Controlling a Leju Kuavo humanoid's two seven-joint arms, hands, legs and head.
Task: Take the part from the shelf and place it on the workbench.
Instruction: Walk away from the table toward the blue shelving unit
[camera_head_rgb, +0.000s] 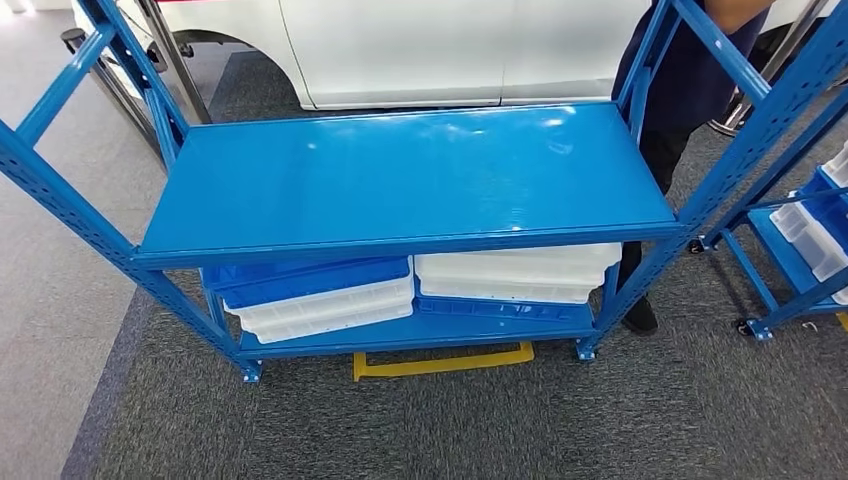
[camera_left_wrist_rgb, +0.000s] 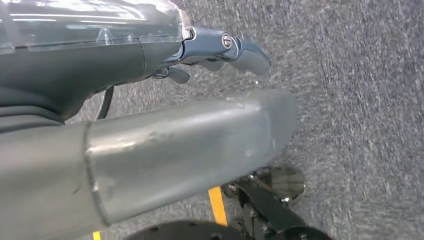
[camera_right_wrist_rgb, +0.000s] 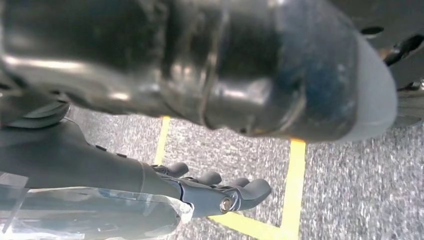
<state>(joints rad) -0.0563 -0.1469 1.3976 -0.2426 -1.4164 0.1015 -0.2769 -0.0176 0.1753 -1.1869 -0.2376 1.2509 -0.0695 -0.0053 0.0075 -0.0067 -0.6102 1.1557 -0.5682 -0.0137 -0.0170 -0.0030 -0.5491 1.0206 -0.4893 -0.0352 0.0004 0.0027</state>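
A blue metal shelf (camera_head_rgb: 400, 180) stands in front of me in the head view, its top board a bare glossy surface. On its lower board lie stacked blue and white plastic trays (camera_head_rgb: 320, 295) on the left and more white and blue trays (camera_head_rgb: 510, 275) on the right. My left hand (camera_left_wrist_rgb: 150, 60) hangs over the grey carpet with its fingers (camera_left_wrist_rgb: 235, 50) stretched out and nothing in it. My right hand (camera_right_wrist_rgb: 165, 185) also hangs above the carpet, fingers (camera_right_wrist_rgb: 240, 192) loosely extended and holding nothing.
A person in dark clothes (camera_head_rgb: 690, 70) stands behind the shelf's right end. A second blue rack (camera_head_rgb: 800, 240) with white bins is at the far right. A white car body (camera_head_rgb: 420, 50) is behind the shelf. Yellow tape (camera_head_rgb: 440, 362) marks the floor under the shelf.
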